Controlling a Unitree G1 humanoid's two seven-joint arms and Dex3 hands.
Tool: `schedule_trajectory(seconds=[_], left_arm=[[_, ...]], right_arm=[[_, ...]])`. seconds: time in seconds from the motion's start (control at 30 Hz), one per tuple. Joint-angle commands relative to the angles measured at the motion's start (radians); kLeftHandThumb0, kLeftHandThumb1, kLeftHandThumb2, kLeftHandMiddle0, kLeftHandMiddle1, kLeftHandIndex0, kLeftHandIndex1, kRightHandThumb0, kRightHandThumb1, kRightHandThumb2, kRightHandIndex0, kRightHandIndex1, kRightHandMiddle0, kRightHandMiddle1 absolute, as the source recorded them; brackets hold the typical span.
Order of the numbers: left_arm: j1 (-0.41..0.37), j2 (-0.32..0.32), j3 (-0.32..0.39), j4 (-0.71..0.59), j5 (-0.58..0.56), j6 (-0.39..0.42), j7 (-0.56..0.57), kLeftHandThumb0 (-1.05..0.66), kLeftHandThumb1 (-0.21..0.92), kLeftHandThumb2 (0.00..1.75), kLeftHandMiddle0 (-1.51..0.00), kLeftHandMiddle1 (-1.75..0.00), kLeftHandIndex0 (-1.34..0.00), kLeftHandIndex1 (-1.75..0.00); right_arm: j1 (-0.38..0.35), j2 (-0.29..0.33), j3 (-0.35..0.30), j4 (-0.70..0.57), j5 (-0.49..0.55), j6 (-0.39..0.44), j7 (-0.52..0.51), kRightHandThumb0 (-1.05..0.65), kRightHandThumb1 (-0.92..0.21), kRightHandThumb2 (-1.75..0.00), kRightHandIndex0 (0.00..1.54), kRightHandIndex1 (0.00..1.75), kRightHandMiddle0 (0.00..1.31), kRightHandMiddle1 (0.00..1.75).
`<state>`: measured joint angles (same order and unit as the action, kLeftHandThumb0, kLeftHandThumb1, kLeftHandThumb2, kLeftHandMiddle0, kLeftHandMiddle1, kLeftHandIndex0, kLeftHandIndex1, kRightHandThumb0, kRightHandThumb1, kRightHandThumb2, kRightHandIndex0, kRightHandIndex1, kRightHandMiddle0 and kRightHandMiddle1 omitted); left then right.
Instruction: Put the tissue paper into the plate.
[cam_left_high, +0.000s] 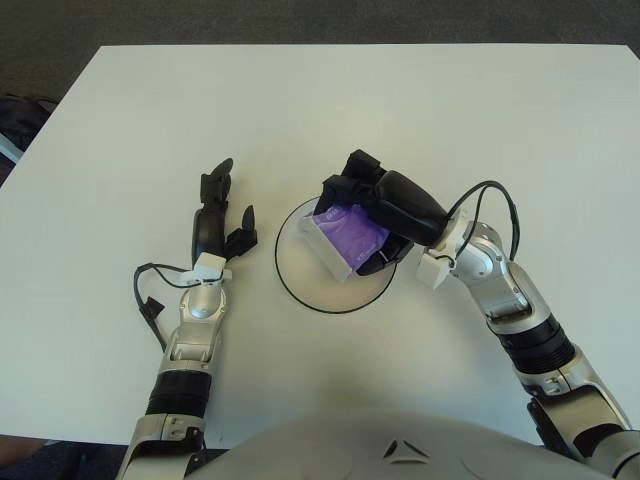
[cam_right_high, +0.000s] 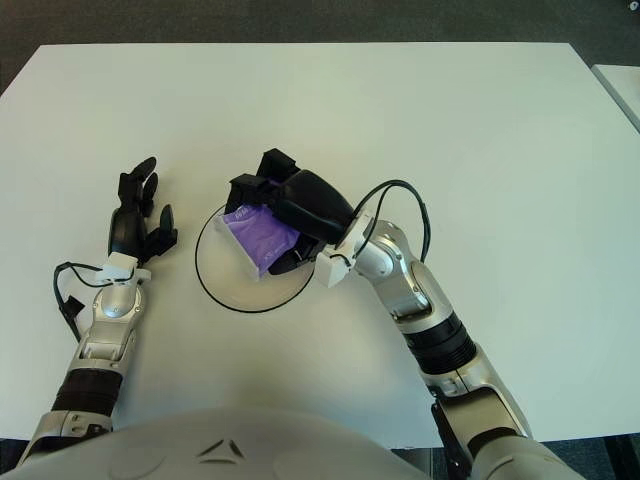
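A round white plate (cam_left_high: 305, 280) with a dark rim lies at the middle of the white table. My right hand (cam_left_high: 375, 208) hovers over the plate's upper right part, fingers curled around a purple and white tissue paper pack (cam_left_high: 344, 233). The pack shows over the plate's inside, tilted, with its white end toward the lower left; I cannot tell whether it touches the plate. My left hand (cam_left_high: 222, 218) shows left of the plate with its fingers spread, holding nothing.
The white table (cam_left_high: 480, 120) stretches wide on all sides, its far edge at the top against a dark floor. A black cable (cam_left_high: 147, 300) loops beside my left forearm and another (cam_left_high: 492, 195) arcs over my right wrist.
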<state>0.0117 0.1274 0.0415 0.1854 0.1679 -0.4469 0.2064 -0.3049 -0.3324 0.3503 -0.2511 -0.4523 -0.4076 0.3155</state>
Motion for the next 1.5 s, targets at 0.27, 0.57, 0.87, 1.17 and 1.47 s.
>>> schedule_trajectory(seconds=[0.27,0.57,0.87,1.17,1.47], left_arm=[[0.071,-0.012,-0.005,0.185,-0.001,0.007,-0.006,-0.69,0.92,0.75,-0.27,-0.04,0.0,-0.79],[0.063,-0.011,-0.004,0.207,0.002,-0.009,0.003,-0.69,0.92,0.74,-0.27,-0.04,0.0,-0.8],[0.058,-0.01,-0.004,0.225,0.008,-0.022,0.014,-0.7,0.92,0.74,-0.27,-0.04,0.0,-0.81],[0.052,-0.01,-0.004,0.241,0.002,-0.024,0.014,-0.7,0.92,0.74,-0.29,-0.05,0.0,-0.79],[0.047,-0.01,-0.006,0.241,-0.022,-0.021,-0.007,-0.7,0.92,0.76,-0.29,-0.05,0.0,-0.82]], right_arm=[[-0.002,0.021,0.017,-0.012,0.0,-0.039,-0.009,-0.08,-0.34,-1.25,1.18,1.75,0.93,1.75],[-0.003,0.023,0.021,-0.012,-0.005,-0.041,-0.006,-0.08,-0.35,-1.25,1.18,1.75,0.93,1.75],[-0.003,0.025,0.025,-0.011,-0.009,-0.036,-0.005,-0.08,-0.35,-1.25,1.17,1.75,0.92,1.75],[0.004,0.051,0.027,0.004,0.062,-0.038,0.001,-0.06,-0.36,-1.25,1.01,1.75,0.81,1.75],[-0.005,0.05,0.018,0.004,-0.015,-0.066,-0.041,-0.01,-0.25,-1.4,0.66,1.75,0.49,1.73]])
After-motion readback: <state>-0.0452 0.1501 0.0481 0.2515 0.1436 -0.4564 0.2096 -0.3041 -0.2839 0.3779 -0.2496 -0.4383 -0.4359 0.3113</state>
